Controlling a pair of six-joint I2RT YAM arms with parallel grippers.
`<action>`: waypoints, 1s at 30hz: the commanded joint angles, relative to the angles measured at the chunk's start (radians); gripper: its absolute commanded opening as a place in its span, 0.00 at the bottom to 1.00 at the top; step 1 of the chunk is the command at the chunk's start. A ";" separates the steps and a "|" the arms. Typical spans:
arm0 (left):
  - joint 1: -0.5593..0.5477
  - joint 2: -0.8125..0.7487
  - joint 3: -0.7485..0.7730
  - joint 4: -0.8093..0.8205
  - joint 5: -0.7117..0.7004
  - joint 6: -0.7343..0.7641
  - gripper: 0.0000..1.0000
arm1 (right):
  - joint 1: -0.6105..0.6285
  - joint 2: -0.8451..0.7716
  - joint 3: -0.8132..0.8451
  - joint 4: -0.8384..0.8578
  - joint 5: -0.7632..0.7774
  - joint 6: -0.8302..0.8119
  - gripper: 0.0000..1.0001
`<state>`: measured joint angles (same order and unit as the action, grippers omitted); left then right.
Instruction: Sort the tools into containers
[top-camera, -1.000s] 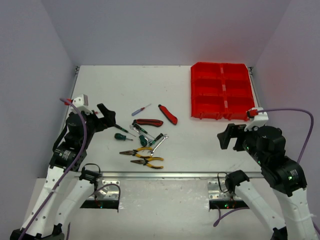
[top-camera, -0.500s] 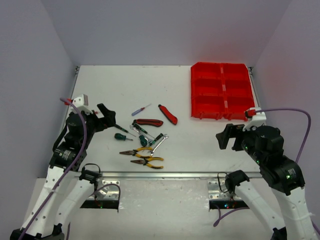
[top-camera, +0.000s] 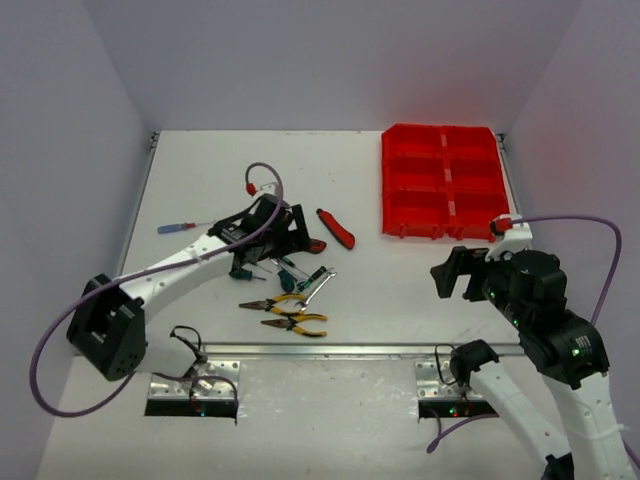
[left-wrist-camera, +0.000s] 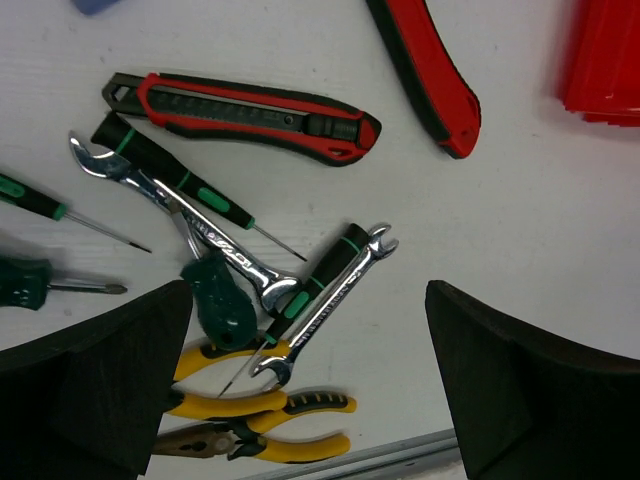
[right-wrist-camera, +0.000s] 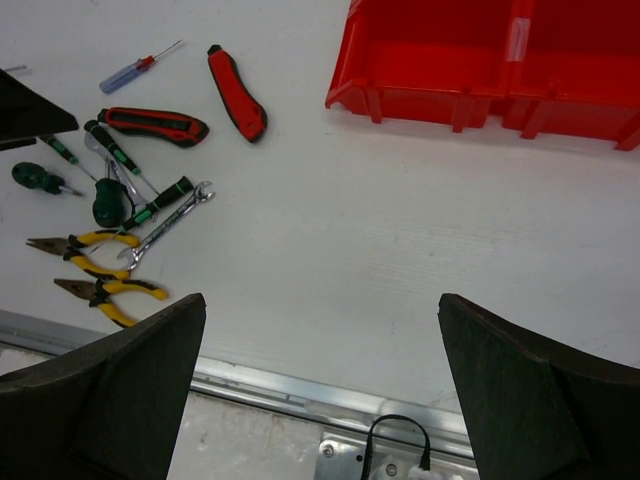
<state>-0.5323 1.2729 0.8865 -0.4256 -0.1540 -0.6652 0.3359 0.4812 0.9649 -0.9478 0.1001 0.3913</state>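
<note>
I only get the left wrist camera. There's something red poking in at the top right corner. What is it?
Observer: That's a corner of the red tray. It has bins in two columns and sits at the far right of the table.
Operator: Is anything in it yet?
Observer: From above, I see no tool in any bin.
Operator: Where's the other claw?
Observer: The right claw hangs open and empty in front of the tray, near the table's near edge.
</note>
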 joint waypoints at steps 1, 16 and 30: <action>-0.092 0.184 0.189 -0.016 -0.221 -0.243 1.00 | -0.003 -0.010 -0.028 0.038 -0.023 0.042 0.99; -0.101 0.792 0.799 -0.624 -0.348 -0.838 1.00 | -0.003 -0.066 -0.081 0.059 -0.097 0.060 0.99; -0.072 0.848 0.680 -0.534 -0.295 -0.919 0.87 | -0.003 -0.109 -0.089 0.033 -0.149 0.056 0.99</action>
<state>-0.6287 2.0876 1.5623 -0.9827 -0.4808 -1.5560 0.3359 0.3831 0.8772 -0.9284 -0.0223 0.4450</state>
